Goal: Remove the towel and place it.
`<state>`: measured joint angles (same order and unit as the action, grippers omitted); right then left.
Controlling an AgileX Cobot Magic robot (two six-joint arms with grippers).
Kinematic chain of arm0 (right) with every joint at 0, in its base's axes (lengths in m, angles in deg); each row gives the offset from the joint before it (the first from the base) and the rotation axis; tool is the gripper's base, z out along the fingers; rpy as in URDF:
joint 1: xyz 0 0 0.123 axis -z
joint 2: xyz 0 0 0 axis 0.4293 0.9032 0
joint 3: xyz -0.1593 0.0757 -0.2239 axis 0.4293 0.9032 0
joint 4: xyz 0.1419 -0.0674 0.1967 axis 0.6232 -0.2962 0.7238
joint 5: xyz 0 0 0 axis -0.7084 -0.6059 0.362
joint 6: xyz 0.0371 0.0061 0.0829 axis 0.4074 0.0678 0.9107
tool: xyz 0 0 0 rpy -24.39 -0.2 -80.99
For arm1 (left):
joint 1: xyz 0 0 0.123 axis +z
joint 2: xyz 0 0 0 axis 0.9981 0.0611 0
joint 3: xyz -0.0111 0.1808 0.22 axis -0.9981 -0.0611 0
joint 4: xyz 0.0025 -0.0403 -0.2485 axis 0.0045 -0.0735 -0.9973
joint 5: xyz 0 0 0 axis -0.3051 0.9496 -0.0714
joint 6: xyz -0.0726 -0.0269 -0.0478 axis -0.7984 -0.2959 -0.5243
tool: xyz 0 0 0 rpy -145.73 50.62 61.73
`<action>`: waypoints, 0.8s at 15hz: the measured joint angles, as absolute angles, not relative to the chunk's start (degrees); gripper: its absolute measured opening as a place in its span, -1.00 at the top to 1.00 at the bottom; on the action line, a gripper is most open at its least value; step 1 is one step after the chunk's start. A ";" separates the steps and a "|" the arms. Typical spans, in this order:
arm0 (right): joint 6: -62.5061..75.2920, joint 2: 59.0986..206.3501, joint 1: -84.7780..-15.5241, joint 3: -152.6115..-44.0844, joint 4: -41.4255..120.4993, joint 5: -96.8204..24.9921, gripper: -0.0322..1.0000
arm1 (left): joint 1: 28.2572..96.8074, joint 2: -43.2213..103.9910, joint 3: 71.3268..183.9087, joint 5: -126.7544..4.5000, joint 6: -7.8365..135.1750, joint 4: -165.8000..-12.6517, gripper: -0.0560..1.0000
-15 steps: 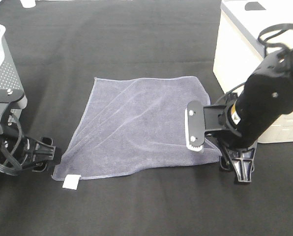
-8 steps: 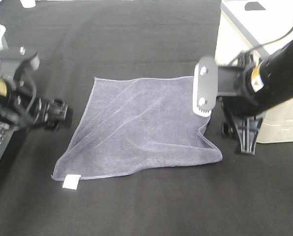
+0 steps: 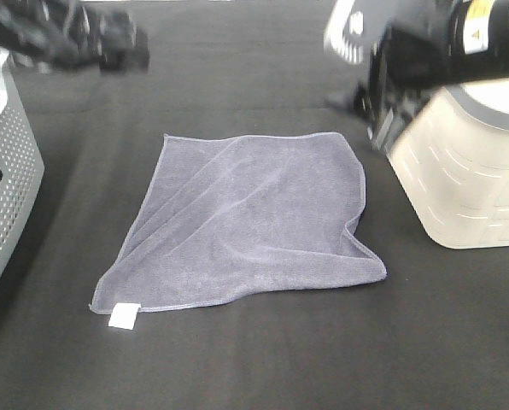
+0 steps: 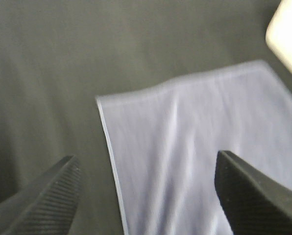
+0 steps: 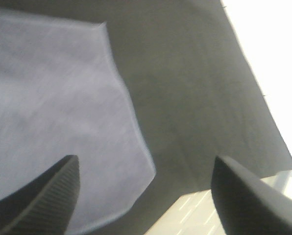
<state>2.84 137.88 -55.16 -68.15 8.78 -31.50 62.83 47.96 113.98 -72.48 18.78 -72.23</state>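
Note:
The grey-lavender towel (image 3: pixel 246 218) lies spread flat on the black table covering, its white tag (image 3: pixel 122 317) at the near left corner. My left gripper (image 3: pixel 125 44) is raised and blurred at the far left, apart from the towel. In the left wrist view it (image 4: pixel 146 159) is open and empty above the towel's corner (image 4: pixel 200 147). My right gripper (image 3: pixel 371 115) is raised at the far right beside the cream bin. In the right wrist view it (image 5: pixel 145 161) is open and empty above the towel's edge (image 5: pixel 53 112).
A cream-white plastic bin (image 3: pixel 468 171) stands right of the towel; its side shows in the right wrist view (image 5: pixel 209 210). A grey perforated basket (image 3: pixel 2 171) stands at the left edge. Black covering (image 3: pixel 263 359) surrounds the towel.
Both arms have lifted from beside the towel's near corners and swung towards the far side of the table. The towel has not moved.

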 joint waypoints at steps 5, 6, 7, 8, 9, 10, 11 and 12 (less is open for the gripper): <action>30.57 138.51 -47.65 -84.02 9.87 -37.06 -0.46 | 70.17 47.96 128.07 -81.02 18.78 -68.39 -0.45; 34.30 139.43 -45.59 -87.97 9.87 -40.44 -0.46 | 71.54 47.96 130.19 -83.37 18.78 -67.71 -0.45; 35.79 140.92 -43.58 -92.10 9.93 -45.31 -0.46 | 73.03 47.96 132.03 -85.20 18.78 -67.42 -0.45; 36.42 142.81 -42.21 -96.28 10.44 -50.24 -0.45 | 74.75 48.01 133.92 -87.32 18.78 -67.25 -0.45; 36.42 144.99 -40.78 -100.86 11.53 -56.37 -0.46 | 76.53 48.01 135.92 -89.90 19.01 -67.13 -0.45; 36.07 147.51 -39.46 -105.68 13.82 -61.87 -0.45 | 78.07 48.01 137.64 -92.37 19.64 -67.13 -0.45; 34.35 150.49 -37.80 -111.18 17.72 -67.43 -0.45 | 79.51 48.01 139.36 -94.60 20.62 -67.19 -0.45; 31.32 153.64 -36.25 -116.62 22.13 -73.62 -0.45 | 81.05 48.01 141.14 -96.95 21.19 -67.59 -0.45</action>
<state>31.32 153.64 -36.25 -116.62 22.13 -73.62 81.05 48.01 141.14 -96.95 21.19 -67.59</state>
